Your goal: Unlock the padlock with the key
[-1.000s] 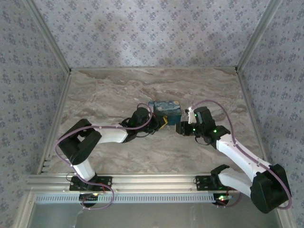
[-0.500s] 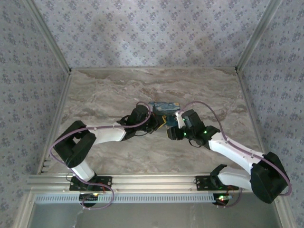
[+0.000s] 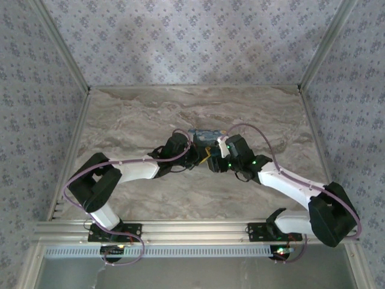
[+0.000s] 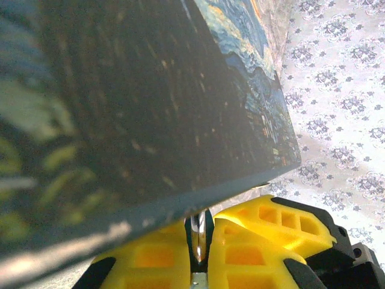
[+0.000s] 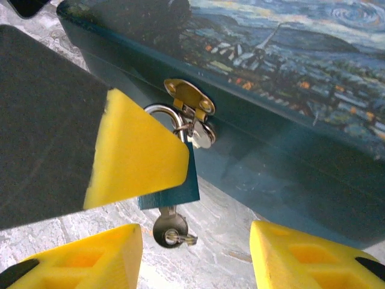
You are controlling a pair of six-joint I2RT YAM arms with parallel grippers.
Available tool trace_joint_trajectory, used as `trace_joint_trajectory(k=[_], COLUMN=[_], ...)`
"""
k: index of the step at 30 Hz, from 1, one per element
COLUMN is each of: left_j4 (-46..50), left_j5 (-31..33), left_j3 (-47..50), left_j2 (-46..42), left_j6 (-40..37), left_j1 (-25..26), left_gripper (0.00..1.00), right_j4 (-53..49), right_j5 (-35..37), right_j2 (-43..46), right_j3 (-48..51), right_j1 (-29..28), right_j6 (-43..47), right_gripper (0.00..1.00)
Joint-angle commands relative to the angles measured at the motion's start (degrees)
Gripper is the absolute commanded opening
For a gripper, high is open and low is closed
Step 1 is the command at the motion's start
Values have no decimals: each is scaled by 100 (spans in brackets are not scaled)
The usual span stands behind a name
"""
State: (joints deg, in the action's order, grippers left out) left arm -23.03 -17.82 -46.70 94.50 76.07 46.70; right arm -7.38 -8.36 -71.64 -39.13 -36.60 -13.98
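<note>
Marbled tabletop [image 3: 138, 114]; left gripper [image 4: 201, 226] clamps the padlock [image 5: 177, 195], right gripper [image 5: 194, 241] stands with jaws apart flanking the key [image 5: 167, 229]. Closing off-centre might knock it askew.

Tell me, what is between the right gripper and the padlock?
The key: in the right wrist view its head sticks out under the padlock, facing the right gripper's open fingers.
</note>
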Motion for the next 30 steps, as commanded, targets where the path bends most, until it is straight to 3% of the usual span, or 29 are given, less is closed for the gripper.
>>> trace_joint_trajectory(k=[1,18,21,25,30], left_j4=[-116,-150,-156,-169,-159], left_j5=[-150,-202,-210,-215,-213], left_j3=[-162,-188,-191,-165,-155], left_j2=[-177,-168,-160,-173,-168], left_j6=[-21,-18,-23,-31,-48], left_j1=[-38,-54,-54,-53,-53], left_gripper=[0,0,0,0,0], right_j4=[88,162,192,158,173], right_j5=[-83,-207,-197,-302,-351], right_j2=[-102,-357,-383,-418,-430], right_j3=[-212,-305,-322,-334,-296], right_j1=[-35,-102,-108,-102,-97], right_j6=[141,211,225,290,291], right_gripper=[52,43,34,0,0])
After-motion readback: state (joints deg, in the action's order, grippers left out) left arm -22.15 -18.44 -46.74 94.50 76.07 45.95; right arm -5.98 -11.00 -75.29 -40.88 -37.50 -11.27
